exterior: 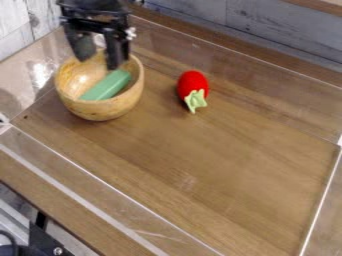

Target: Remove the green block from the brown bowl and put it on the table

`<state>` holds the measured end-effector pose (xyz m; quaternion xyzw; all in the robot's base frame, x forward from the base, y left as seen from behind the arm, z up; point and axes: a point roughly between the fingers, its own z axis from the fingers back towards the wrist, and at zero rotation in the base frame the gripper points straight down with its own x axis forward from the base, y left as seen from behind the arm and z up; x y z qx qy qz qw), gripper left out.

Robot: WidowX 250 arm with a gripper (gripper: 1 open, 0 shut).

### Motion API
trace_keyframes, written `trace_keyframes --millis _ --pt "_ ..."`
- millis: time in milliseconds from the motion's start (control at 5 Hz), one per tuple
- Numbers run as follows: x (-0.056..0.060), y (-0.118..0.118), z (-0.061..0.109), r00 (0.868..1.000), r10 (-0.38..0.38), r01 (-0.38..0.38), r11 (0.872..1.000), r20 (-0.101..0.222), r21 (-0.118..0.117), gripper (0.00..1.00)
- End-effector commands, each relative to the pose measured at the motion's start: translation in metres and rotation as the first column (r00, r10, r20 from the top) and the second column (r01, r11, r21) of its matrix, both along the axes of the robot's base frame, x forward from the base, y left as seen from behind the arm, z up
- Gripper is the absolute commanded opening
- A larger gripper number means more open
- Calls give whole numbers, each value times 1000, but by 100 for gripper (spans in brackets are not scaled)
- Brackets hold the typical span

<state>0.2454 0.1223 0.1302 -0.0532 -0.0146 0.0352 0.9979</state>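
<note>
The green block [108, 86] is a flat light-green bar lying slanted inside the brown bowl [80, 104], a round wooden bowl at the left of the table [201, 170]. My gripper [99, 52] hangs above the bowl's far rim, pointing down. Its two dark fingers stand apart, open, with nothing between them. The left finger partly covers the bowl's back edge.
A small red toy with a green stem [193, 87] lies on the table to the right of the bowl. Low clear plastic walls [80, 215] edge the tabletop. A clear folded piece stands behind the bowl, mostly hidden by the arm.
</note>
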Motion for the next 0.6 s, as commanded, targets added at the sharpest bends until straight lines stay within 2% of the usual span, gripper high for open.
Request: trace_keyframes --millis 0,400 --pt "2 18 0 998 38 -37 999 41 -3 100" --pt "16 35 -20 996 58 -56 998 64 -33 100"
